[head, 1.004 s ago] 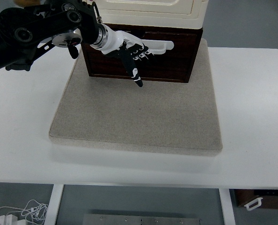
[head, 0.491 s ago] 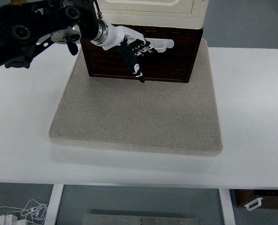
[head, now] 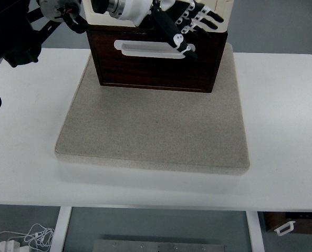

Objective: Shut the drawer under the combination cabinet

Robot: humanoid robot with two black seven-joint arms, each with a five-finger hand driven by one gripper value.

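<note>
Up at the far side we see the dark wooden drawer (head: pixel 158 60) under the cream cabinet (head: pixel 219 13), both on a grey mat (head: pixel 156 131) on the white table (head: pixel 282 115). Our left hand (head: pixel 169 21) hovers above its white handle (head: pixel 148 49), fingers spread, gripping nothing.

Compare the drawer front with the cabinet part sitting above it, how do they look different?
The drawer is dark brown wood grain; the upper cabinet is cream. The drawer shows its full front with a white handle; the upper cabinet is mostly cut off by the picture's top and partly hidden by the left hand. Both stand on the grey mat.
</note>
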